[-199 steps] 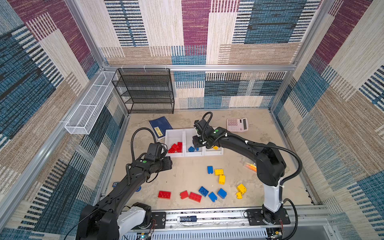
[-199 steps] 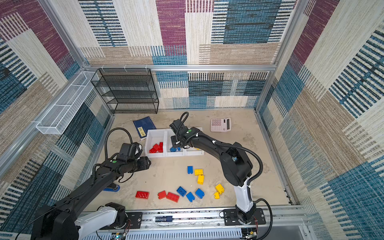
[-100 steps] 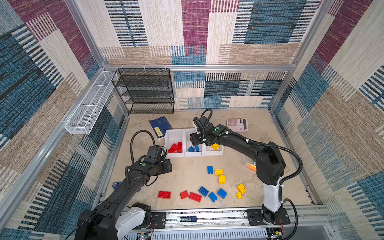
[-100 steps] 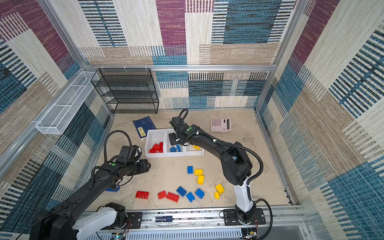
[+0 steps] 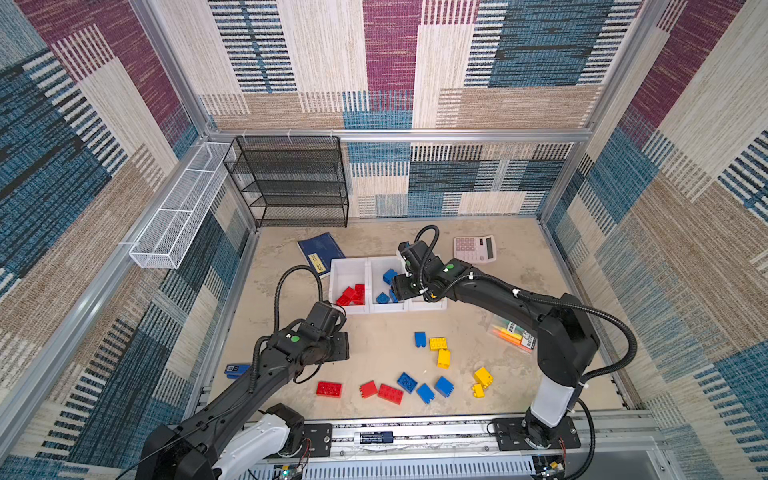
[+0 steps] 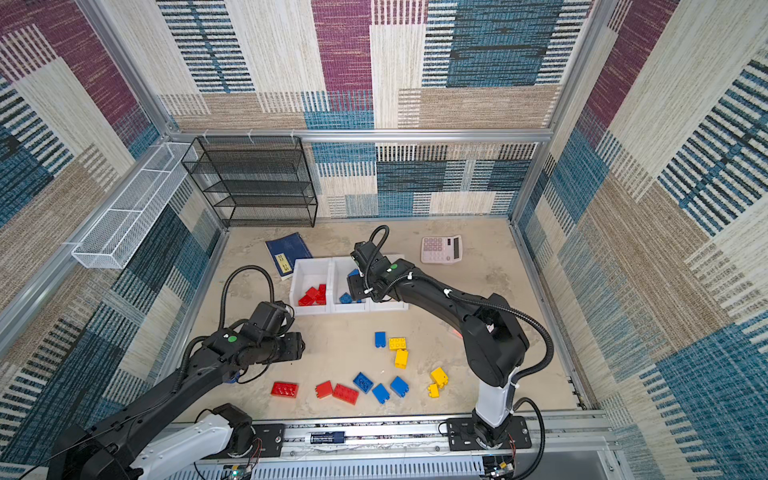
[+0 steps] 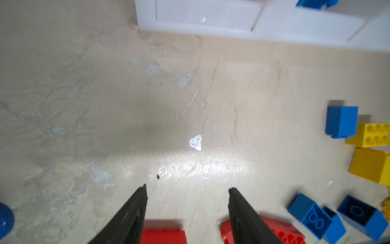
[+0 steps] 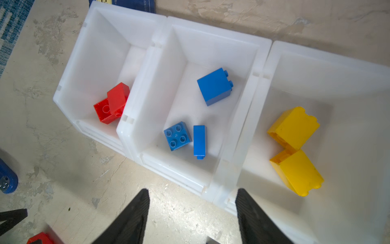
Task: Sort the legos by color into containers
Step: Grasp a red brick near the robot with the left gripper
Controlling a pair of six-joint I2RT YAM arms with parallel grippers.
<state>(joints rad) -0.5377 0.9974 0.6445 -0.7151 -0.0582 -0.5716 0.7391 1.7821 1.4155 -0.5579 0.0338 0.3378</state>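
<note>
Room: patchwork fabric walls [image 5: 415,62] in blue, plum and beige close in my cell on a metal frame [image 5: 395,135]; a black mesh rack [image 5: 291,183] stands at the back and a white wire basket [image 5: 174,220] hangs on one side wall.
Surface: a beige, mottled table [image 5: 386,328], scuffed and patchy, with a bright glare streak in the left wrist view.
Bins: three white bins [image 8: 145,63] joined in a row sit toward the back of the table, just in front of a blue booklet [image 5: 320,253].
Sorted so far: red bricks [image 8: 111,103] lie in one end bin, three blue bricks [image 8: 214,85] in the middle one, two yellow bricks [image 8: 293,126] in the other end bin; I see no mixed colours.
Left to do: eleven loose bricks [image 5: 390,394] lie scattered on the table nearer my side, three red, four blue and four yellow.
Progress: I judge it a bit under halfway.
Left gripper [image 7: 187,188]: jaws apart and empty, over bare table just short of the loose red ones.
Right gripper [image 8: 192,190]: jaws apart, nothing between them, above the near rim of the bins.
Clutter: a calculator [image 5: 473,248] and a pack of markers [image 5: 511,334] lie apart from the bricks; I leave them alone.
</note>
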